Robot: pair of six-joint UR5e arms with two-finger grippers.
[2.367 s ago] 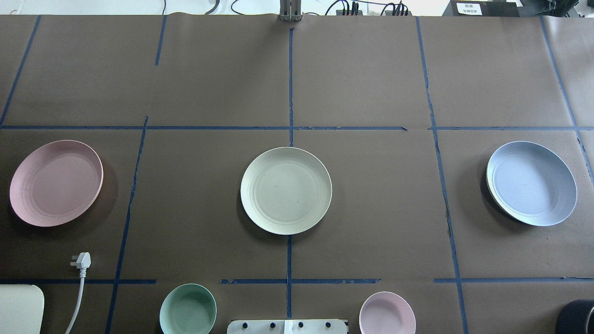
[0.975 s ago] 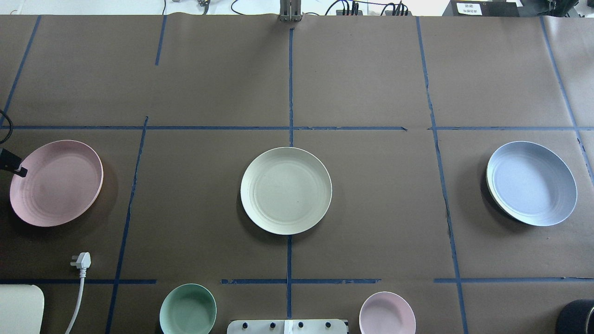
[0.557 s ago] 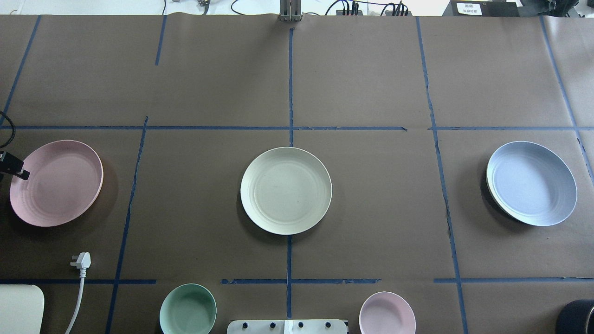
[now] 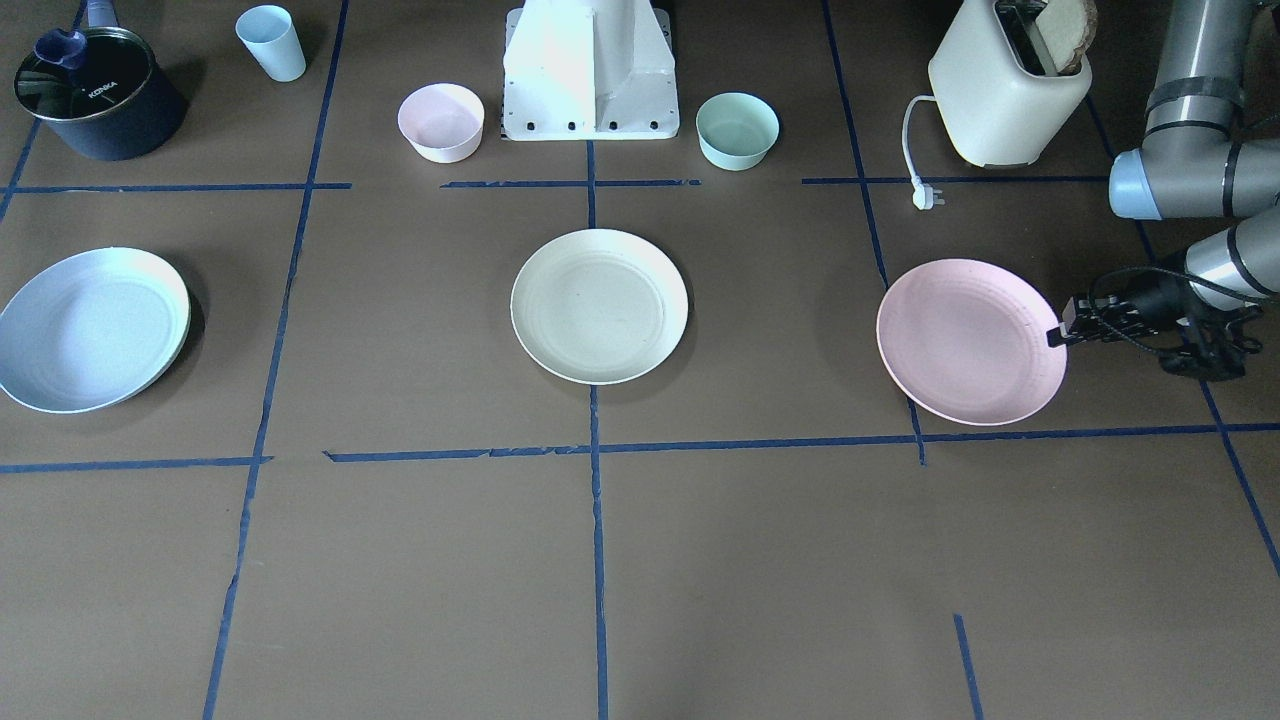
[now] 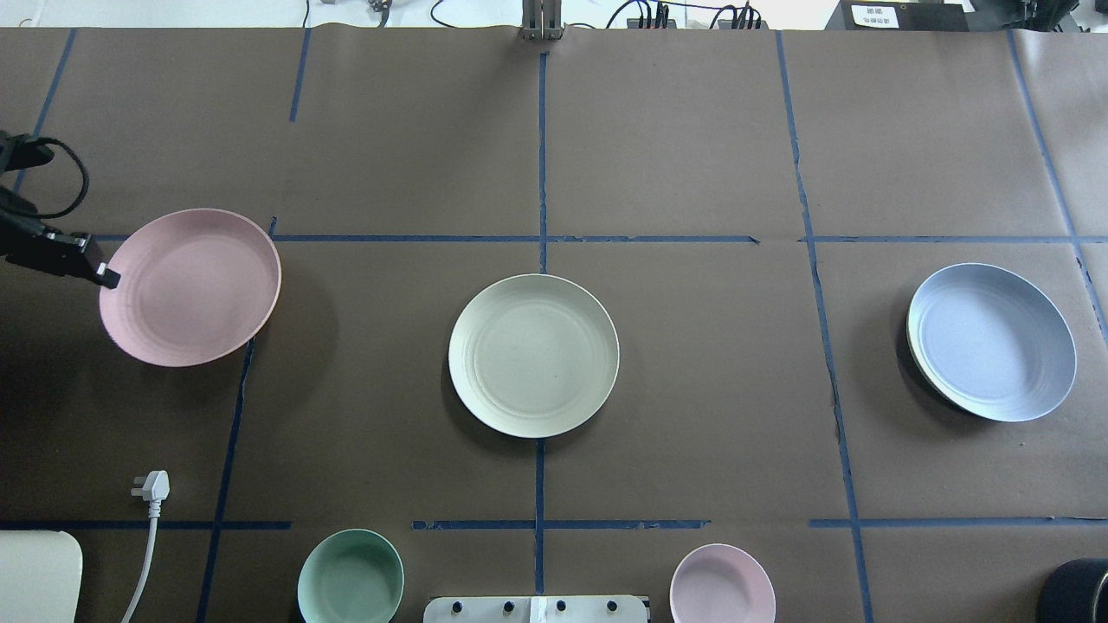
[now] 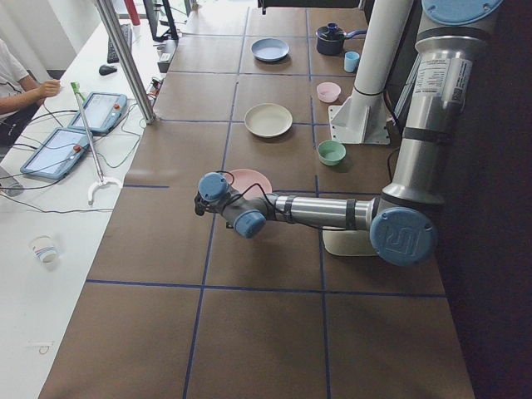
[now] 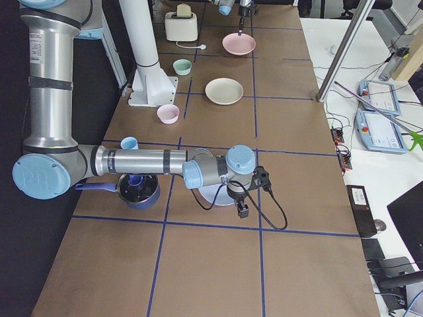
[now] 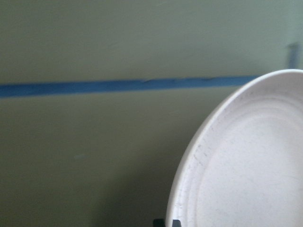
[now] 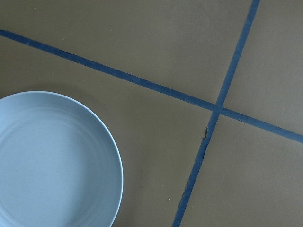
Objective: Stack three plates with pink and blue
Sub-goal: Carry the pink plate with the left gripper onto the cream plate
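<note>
the table point(image 5: 692, 415) is covered with brown paper divided into fields by blue tape lines point(image 5: 542, 156). a white bench carrying teach pendants point(image 6: 100, 112) runs along the side opposite the robot, and an operator point(image 6: 18, 83) sits there.

along the robot's edge stand a pink bowl point(image 4: 441, 122) and a mint bowl point(image 4: 737, 130), both with bare interiors. a pale blue cup point(image 4: 271, 42) and a lidded dark saucepan point(image 4: 95, 95) are also there. a cream toaster point(image 4: 1005, 100) holds a slice of bread point(image 4: 1065, 20).

the three plates lie in one row, well apart. the cream plate point(image 5: 533, 355) rests flat at centre. the blue plate point(image 5: 991, 342) lies at the robot's right end. the pink plate point(image 5: 190, 285) is at the left end. the left gripper point(image 5: 106, 275) pinches its outer rim, fingers pressed on the edge. the plate appears raised off the paper, its shadow offset beneath.

the right gripper point(image 7: 242, 212) hangs just beside the blue plate's rim. whether its fingers are spread or pressed together cannot be told.
</note>
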